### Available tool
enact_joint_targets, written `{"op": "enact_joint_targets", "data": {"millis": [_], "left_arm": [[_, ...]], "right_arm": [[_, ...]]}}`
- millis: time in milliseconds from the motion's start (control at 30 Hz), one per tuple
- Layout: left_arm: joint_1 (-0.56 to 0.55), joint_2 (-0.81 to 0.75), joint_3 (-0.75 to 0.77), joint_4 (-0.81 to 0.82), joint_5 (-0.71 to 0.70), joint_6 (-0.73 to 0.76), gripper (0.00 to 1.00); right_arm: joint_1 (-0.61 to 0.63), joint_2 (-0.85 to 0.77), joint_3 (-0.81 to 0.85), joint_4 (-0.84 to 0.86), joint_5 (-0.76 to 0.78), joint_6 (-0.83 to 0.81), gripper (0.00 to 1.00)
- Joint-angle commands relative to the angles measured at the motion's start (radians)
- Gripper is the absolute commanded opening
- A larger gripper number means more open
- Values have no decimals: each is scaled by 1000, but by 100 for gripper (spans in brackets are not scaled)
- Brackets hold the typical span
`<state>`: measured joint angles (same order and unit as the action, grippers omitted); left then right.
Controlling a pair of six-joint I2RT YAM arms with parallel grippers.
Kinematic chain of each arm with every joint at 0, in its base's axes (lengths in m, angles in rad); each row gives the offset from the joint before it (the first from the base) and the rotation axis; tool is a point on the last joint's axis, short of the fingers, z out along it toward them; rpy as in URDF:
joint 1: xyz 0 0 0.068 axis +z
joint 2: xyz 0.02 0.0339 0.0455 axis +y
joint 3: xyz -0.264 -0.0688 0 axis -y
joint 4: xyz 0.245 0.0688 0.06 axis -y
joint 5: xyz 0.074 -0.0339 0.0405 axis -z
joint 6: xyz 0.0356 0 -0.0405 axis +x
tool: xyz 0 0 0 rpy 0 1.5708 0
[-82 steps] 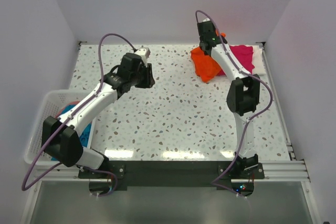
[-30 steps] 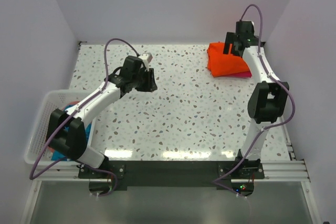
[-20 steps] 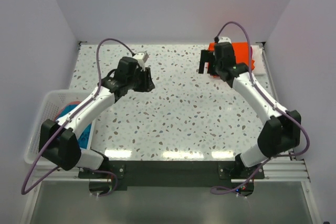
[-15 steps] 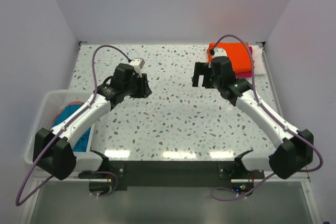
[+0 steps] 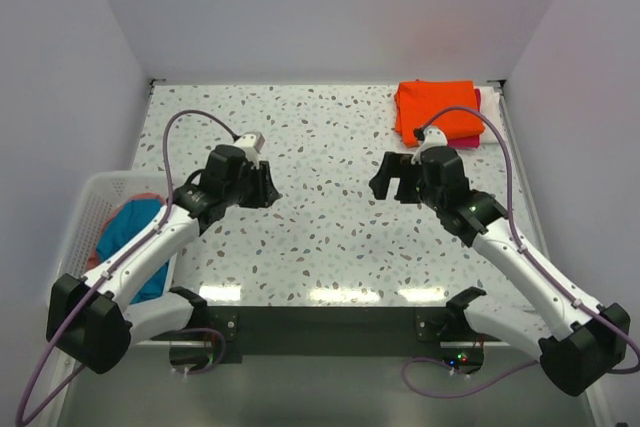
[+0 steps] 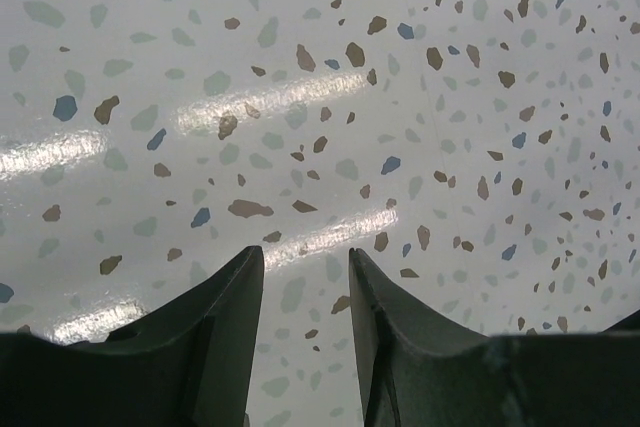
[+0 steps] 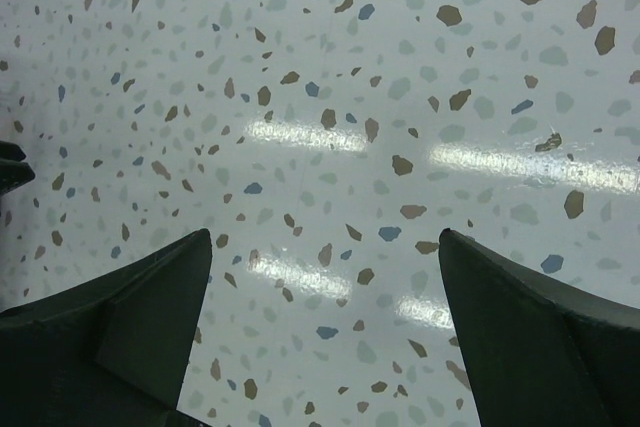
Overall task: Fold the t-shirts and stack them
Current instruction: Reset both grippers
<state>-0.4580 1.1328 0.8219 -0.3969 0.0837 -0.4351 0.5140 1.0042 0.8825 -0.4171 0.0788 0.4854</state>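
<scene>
Stack: we find the orange t-shirt (image 5: 435, 110) folded flat at the far right corner of the worktop (image 5: 330, 222). It lies on top of the magenta t-shirt (image 5: 466, 140), with an edge of the white t-shirt (image 5: 488, 107) showing beside them.

Outstanding item: the teal t-shirt (image 5: 140, 242) lies bunched and unfolded in the white basket (image 5: 78, 227) at the left edge.

Left hand (image 6: 305, 257): it hangs above bare worktop left of centre, fingers parted by a modest gap, with nothing between them.

Right hand (image 7: 325, 237): it hangs above bare worktop right of centre, fingers spread wide, carrying nothing, near the stack but clear of it.

Step in hand: we judge this to be the interval between garments. Three shirts appear stacked and neither hand is engaged.

Next move: we judge that the left hand must reach back to the basket, pinch the teal cloth and draw it out onto the open middle of the worktop. Both hands are then needed to flatten and fold it. The cloth is crumpled, so a grip may gather several layers at once.
</scene>
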Motion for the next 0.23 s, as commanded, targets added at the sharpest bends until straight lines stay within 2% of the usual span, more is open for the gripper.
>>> {"op": "enact_joint_targets", "data": {"millis": [0, 200], "left_arm": [[7, -24, -12, 52, -13, -11, 45], [7, -41, -7, 38, -25, -5, 45]], "right_arm": [[-3, -21, -7, -8, 6, 21, 99], [-2, -32, -23, -12, 36, 19, 99]]}}
